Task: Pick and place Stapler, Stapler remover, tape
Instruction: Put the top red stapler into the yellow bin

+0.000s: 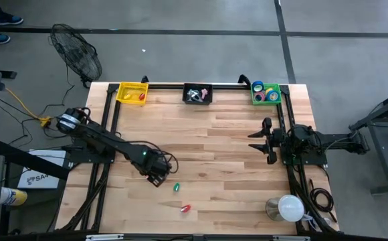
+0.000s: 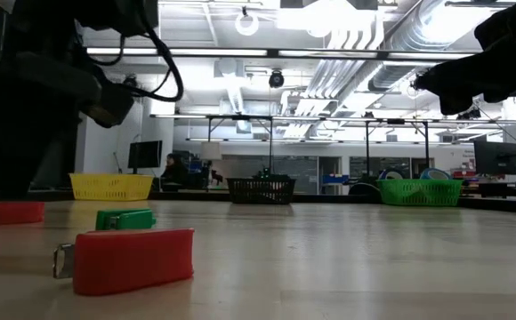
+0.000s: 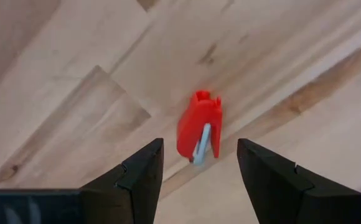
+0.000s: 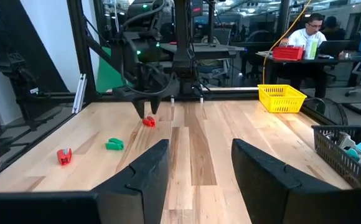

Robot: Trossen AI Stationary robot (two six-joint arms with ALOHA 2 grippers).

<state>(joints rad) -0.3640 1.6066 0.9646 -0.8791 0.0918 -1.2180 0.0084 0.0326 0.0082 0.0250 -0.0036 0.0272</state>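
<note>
The light wooden plank table (image 1: 227, 147) is seen from directly overhead. A second camera is set at tabletop level, facing the far baskets. The small red plastic piece (image 3: 199, 127) is viewed closely from the left wrist and, across the table (image 4: 196, 146), from the right wrist (image 4: 149, 122).
</note>
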